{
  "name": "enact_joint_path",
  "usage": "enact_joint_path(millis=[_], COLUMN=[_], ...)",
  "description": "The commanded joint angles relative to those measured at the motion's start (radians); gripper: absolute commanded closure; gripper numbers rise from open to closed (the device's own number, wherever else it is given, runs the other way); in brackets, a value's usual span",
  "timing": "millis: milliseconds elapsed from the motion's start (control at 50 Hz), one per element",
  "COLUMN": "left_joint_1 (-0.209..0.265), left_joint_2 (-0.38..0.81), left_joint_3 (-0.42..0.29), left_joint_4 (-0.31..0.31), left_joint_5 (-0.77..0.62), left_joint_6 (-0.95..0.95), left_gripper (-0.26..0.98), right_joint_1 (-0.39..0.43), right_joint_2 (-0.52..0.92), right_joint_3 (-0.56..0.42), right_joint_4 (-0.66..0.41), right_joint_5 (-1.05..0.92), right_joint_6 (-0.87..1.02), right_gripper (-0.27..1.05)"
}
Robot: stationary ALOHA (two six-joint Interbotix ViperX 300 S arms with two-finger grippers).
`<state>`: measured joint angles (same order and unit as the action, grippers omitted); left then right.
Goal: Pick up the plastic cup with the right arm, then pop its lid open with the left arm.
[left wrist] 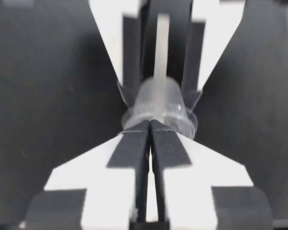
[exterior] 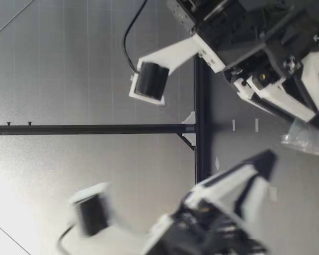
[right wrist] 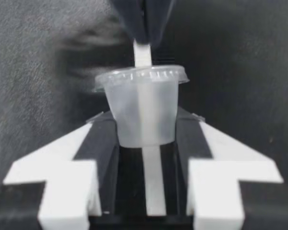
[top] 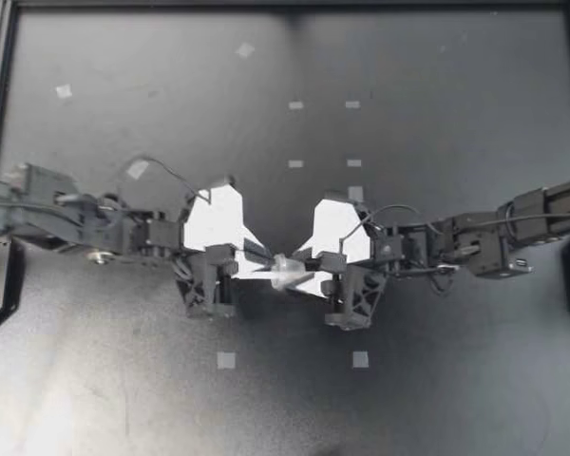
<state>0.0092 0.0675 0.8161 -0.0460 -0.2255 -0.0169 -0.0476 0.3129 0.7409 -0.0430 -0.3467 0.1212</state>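
in the top view you see the left gripper (top: 266, 266) and the right gripper (top: 304, 276) meeting over a small clear cup (top: 285, 275) at the middle of the table (top: 437, 114). in the left wrist view the left fingers are closed together near the rim of the lid (left wrist: 189, 122). in the right wrist view the right fingers clamp the cup body from both sides and the lid is fully on, so i judge the grasping is done and the opening is left.

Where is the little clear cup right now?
In the top view the clear cup is near the middle of the table, its body clamped in my right gripper, my left gripper closed and empty near its rim.
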Motion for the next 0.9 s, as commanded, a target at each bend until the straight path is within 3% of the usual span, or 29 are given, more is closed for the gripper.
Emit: enact_joint_path(millis=[0,140,280,400,600,720,880], left_joint_1=[0.0,0.0,0.0,-0.002,-0.038,-0.052,-0.066], left_joint_2=[-0.095,-0.173,-0.196,-0.187,-0.172,-0.16,-0.127], left_joint_3=[0.011,0.094,0.186,0.229,0.173,0.129,0.081], left_joint_4=[-0.025,-0.069,-0.061,-0.012,0.031,0.032,0.032], left_joint_5=[-0.074,-0.287,-0.509,-0.638,-0.661,-0.686,-0.769], left_joint_6=[-0.021,-0.199,-0.505,-0.765,-1.108,-1.235,-1.252], left_gripper=[0.64,0.61,0.52,0.37,-0.04,-0.06,-0.05], right_joint_1=[0.005,0.003,0.003,0.003,0.003,0.003,0.003], right_joint_2=[-0.083,-0.232,-0.402,-0.495,-0.488,-0.434,-0.336], right_joint_3=[0.018,0.112,0.221,0.267,0.267,0.27,0.25], right_joint_4=[-0.011,-0.02,-0.034,-0.055,-0.058,-0.086,-0.104], right_joint_5=[-0.009,-0.08,-0.324,-0.466,-0.534,-0.67,-0.741], right_joint_6=[0.0,0.0,-0.002,-0.04,-0.11,-0.114,-0.121], right_gripper=[0.47,0.47,0.47,0.47,0.47,0.47,0.47])
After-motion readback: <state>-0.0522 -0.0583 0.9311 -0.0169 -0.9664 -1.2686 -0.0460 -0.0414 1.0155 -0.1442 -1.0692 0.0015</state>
